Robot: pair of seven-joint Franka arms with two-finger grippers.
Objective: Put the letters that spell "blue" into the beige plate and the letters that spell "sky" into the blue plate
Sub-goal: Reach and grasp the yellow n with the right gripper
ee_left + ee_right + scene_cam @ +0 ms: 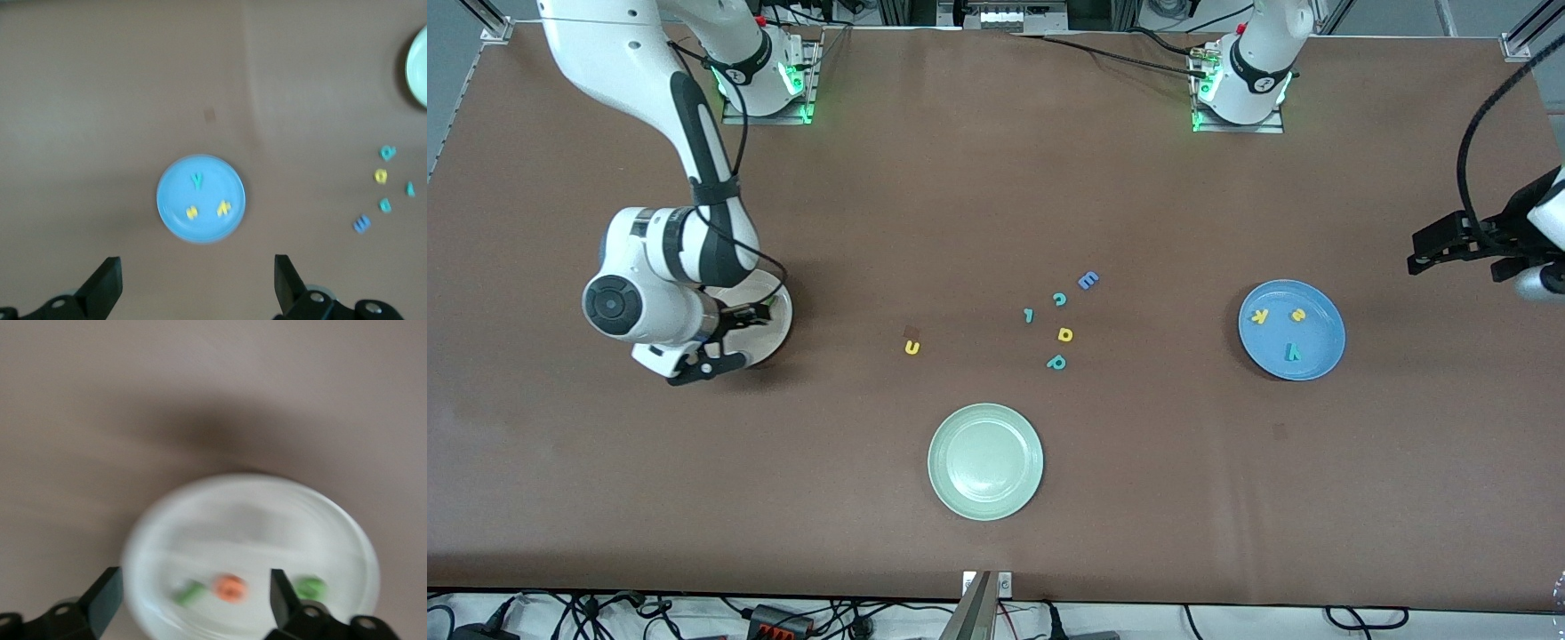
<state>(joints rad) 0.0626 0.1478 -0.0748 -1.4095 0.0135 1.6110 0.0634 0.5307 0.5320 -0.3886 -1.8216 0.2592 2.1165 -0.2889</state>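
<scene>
In the right wrist view the beige plate (pixel 250 520) fills the lower half of the frame, holding an orange e (pixel 231 587) between two green pieces, one (pixel 189 593) longer and one (pixel 310 588) rounder, too blurred to read as letters. The right gripper (pixel 193 600) hangs over that plate with its jaws spread wide and nothing between them; in the front view it sits at middle left, covering most of the plate. The yellow u (pixel 911 348) lies on the bare table left of centre, and a small teal letter near the centre among a loose cluster: a teal c (pixel 1059 300), a blue E (pixel 1088 281), a yellow loop letter (pixel 1065 334) and a teal p (pixel 1057 362). The blue plate (pixel 1320 354), at middle right, carries the yellow k (pixel 1260 316), yellow s (pixel 1298 315) and teal y (pixel 1292 353). A pale green plate (pixel 985 461) sits bottom centre. The left gripper (pixel 197 283) waits at the right edge of the front view, raised beside the blue plate, jaws wide apart and empty.
</scene>
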